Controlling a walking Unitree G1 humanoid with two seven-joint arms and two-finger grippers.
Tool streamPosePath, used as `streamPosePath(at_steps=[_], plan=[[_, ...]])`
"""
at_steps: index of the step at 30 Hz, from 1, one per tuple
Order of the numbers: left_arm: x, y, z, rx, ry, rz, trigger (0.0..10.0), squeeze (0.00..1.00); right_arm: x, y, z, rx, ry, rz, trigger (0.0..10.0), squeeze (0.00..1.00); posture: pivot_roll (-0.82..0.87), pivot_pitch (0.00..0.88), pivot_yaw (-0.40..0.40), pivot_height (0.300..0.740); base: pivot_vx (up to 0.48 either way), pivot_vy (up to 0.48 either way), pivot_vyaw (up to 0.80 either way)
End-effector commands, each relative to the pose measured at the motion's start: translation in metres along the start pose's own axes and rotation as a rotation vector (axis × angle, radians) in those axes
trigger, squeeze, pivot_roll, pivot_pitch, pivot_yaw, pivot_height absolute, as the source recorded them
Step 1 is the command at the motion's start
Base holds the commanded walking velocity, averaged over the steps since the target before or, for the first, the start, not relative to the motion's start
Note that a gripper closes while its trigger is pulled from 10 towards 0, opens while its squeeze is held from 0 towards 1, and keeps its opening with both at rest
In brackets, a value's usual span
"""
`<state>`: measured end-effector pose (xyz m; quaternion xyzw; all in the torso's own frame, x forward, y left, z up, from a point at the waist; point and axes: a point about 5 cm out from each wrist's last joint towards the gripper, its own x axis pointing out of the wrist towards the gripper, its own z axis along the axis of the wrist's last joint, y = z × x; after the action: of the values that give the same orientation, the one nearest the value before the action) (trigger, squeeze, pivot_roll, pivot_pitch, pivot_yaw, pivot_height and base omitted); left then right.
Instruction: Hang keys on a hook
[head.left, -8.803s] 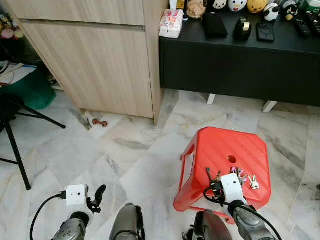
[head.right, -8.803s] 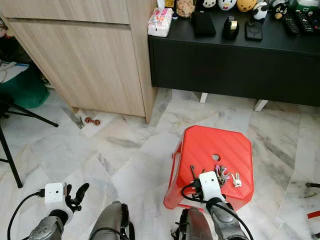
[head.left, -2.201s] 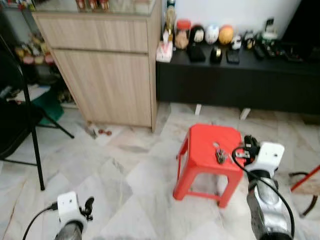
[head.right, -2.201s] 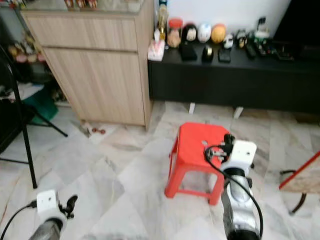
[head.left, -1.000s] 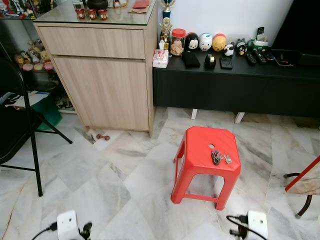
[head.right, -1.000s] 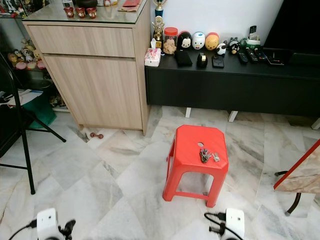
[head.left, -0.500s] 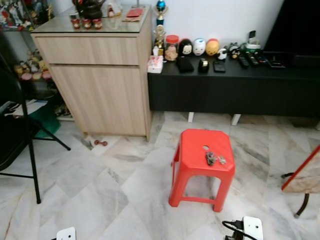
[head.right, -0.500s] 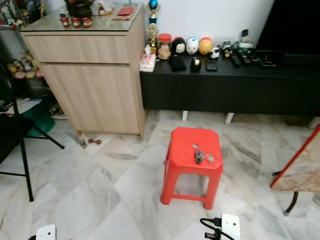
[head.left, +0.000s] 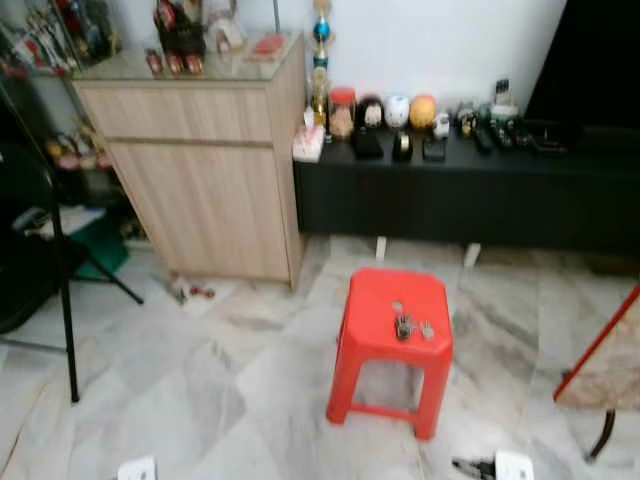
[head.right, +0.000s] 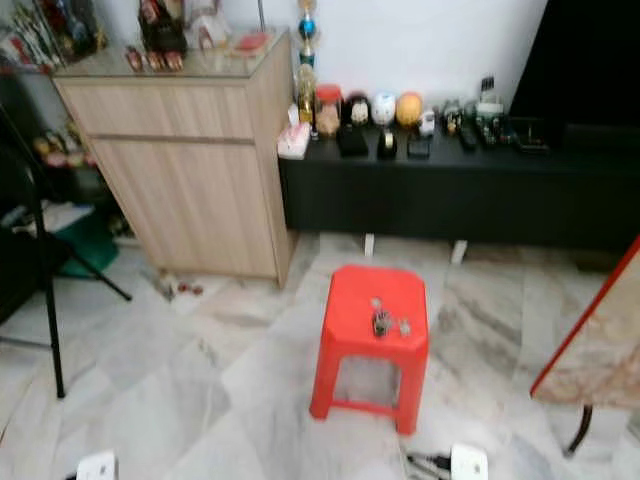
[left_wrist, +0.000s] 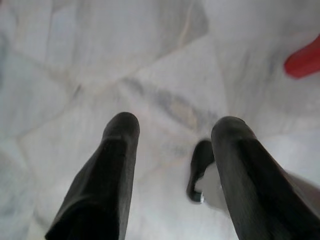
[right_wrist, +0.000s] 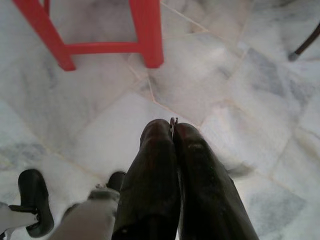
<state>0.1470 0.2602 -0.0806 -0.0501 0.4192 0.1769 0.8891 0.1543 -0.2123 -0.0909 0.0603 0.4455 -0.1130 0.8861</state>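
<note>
Down low, the right gripper (right_wrist: 172, 131) hung over the marble floor (right_wrist: 240, 100), fingers pinched together on a thin sliver of metal too small to name. The left gripper (left_wrist: 172, 127) hung spread apart, holding nothing. Further out, the keys (head.left: 411, 327) lay on the red stool (head.left: 389, 330). Beyond, a blurred jar (head.left: 343, 111) stood on the black cabinet (head.left: 470, 190); no writing readable.

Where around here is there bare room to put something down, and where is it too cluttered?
The near half of the red stool is bare; the keys lie mid-seat. Open marble floor spreads between the stool, the wooden cabinet and the black stand. The black console top is crowded along its length.
</note>
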Motion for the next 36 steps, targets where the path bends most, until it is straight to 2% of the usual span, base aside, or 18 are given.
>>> streamPosePath(at_steps=[1, 14, 27, 30, 33, 36], plan=[[0.001, -0.002, 0.000, 0.014, 0.007, -0.006, 10.0, 0.00, 0.000, 0.000, 0.000, 0.010, 0.001, -0.001, 10.0, 0.00, 0.09, 0.000, -0.002, 0.740, 0.000, -0.334, -0.80], [0.002, -0.005, 0.006, -0.007, -0.012, -0.005, 10.0, 0.00, 0.002, 0.003, 0.012, 0.049, -0.051, -0.010, 10.0, 0.00, 0.10, 0.040, -0.003, 0.740, 0.000, -0.338, -0.06], [0.002, -0.017, 0.003, -0.016, -0.009, -0.010, 10.0, 0.00, 0.002, -0.006, 0.014, 0.056, -0.073, -0.028, 10.0, 0.00, 0.09, 0.044, -0.003, 0.740, 0.000, -0.338, 0.00], [0.002, -0.018, 0.004, -0.015, -0.012, -0.009, 10.0, 0.00, 0.002, -0.006, 0.018, 0.062, -0.091, -0.025, 10.0, 0.00, 0.09, 0.033, -0.002, 0.740, 0.000, -0.339, 0.00], [0.003, -0.021, 0.006, -0.007, -0.016, -0.018, 10.0, 0.00, 0.006, -0.001, 0.038, 0.066, -0.119, -0.022, 10.0, 0.00, 0.08, 0.022, -0.004, 0.740, 0.000, -0.338, 0.00], [0.003, -0.024, 0.007, -0.001, -0.018, -0.030, 10.0, 0.00, 0.007, 0.000, 0.042, 0.062, -0.123, -0.022, 10.0, 0.00, 0.09, 0.000, -0.013, 0.740, 0.000, -0.339, 0.00]])
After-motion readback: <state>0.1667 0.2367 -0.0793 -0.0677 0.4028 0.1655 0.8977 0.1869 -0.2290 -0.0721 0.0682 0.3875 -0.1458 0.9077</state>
